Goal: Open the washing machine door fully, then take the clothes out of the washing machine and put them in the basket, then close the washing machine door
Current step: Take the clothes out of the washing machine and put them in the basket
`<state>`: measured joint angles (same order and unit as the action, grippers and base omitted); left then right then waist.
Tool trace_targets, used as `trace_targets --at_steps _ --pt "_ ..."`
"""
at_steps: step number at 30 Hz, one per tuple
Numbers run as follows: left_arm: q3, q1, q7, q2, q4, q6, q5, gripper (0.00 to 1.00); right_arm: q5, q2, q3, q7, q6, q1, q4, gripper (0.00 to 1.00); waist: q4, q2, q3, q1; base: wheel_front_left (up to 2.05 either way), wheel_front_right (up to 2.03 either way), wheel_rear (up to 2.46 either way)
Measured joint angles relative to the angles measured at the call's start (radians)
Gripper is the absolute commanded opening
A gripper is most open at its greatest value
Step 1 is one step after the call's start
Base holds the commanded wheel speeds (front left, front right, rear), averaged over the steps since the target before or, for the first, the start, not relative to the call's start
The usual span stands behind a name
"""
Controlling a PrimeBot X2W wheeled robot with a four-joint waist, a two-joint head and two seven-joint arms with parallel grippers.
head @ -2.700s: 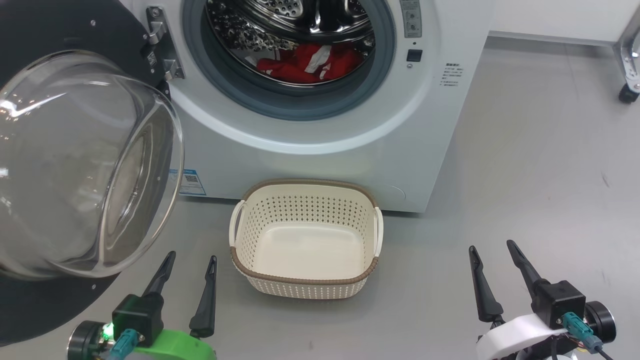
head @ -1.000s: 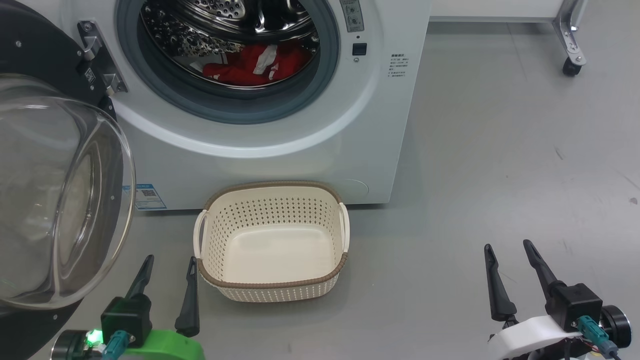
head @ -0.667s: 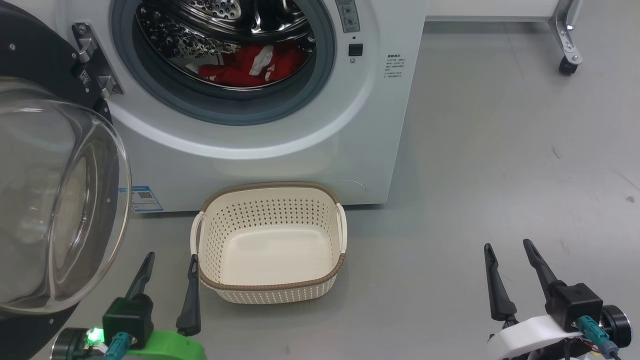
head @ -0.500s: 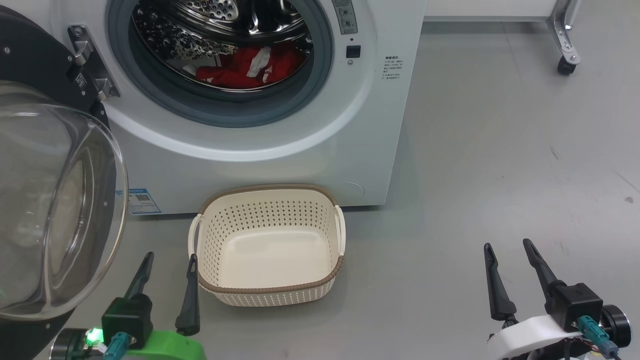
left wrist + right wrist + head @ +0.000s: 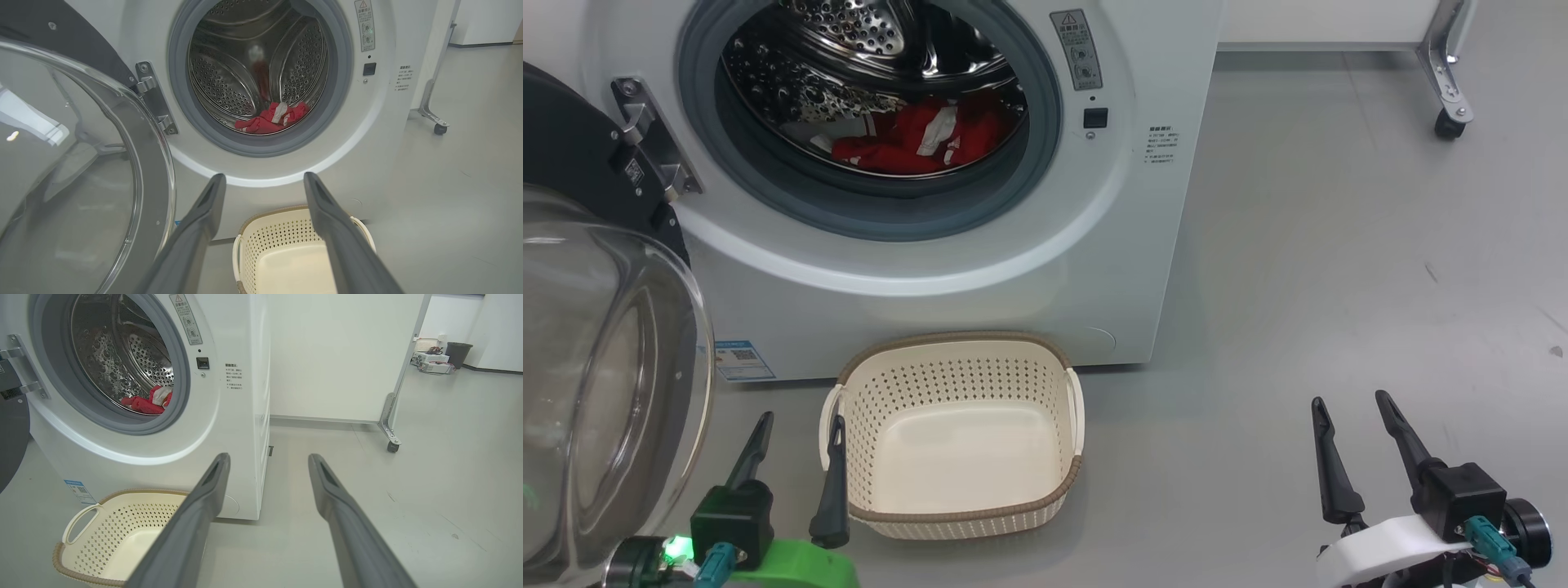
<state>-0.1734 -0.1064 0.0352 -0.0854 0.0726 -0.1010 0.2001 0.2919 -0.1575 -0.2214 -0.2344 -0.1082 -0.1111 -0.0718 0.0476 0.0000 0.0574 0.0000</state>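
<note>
The washing machine stands ahead, its door swung out to the left with the glass bowl bulging toward me. Red clothes lie low in the steel drum. On the floor in front sits the cream basket, with nothing in it. My left gripper is open, just left of the basket and below the door. My right gripper is open over bare floor, well right of the basket.
A white panel on a metal leg with a caster stands right of the machine. Grey floor stretches to the right. A bin and boxes sit far back in the room.
The whole head view has shifted: the machine and basket now sit lower and further left in the picture, and more of the drum shows. Both grippers keep their places and stay open.
</note>
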Motion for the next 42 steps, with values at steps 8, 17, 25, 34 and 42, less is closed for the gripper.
trace_targets --at_steps 8,17,25,34,42 --pt "-0.002 0.000 0.000 0.000 0.000 0.000 -0.005 1.00 0.000 -0.001 0.000 0.000 0.000 0.000 0.000 1.00 0.001 0.0000 0.004 0.0000 1.07 -1.07 0.00" --pt "-0.002 0.000 0.000 0.000 -0.003 -0.001 -0.005 1.00 0.000 -0.001 -0.002 0.000 0.000 0.000 0.000 1.00 0.003 0.0000 0.001 0.0000 0.76 -0.76 0.00" --pt "-0.003 0.000 0.000 0.001 -0.003 -0.002 -0.005 1.00 0.000 -0.001 -0.002 0.000 0.000 0.000 0.000 1.00 0.005 0.0000 0.001 0.0000 0.42 -0.42 0.00" --pt "-0.003 0.000 0.001 0.004 -0.003 -0.003 -0.005 1.00 0.000 -0.003 -0.002 0.000 0.000 0.000 0.000 1.00 0.009 0.0000 0.004 0.0000 0.09 -0.09 0.00" --pt "-0.002 0.000 0.007 0.006 -0.002 -0.003 0.002 1.00 0.000 -0.004 -0.002 0.000 0.000 0.000 0.001 1.00 0.010 0.0000 0.008 0.0000 0.00 0.00 0.00"
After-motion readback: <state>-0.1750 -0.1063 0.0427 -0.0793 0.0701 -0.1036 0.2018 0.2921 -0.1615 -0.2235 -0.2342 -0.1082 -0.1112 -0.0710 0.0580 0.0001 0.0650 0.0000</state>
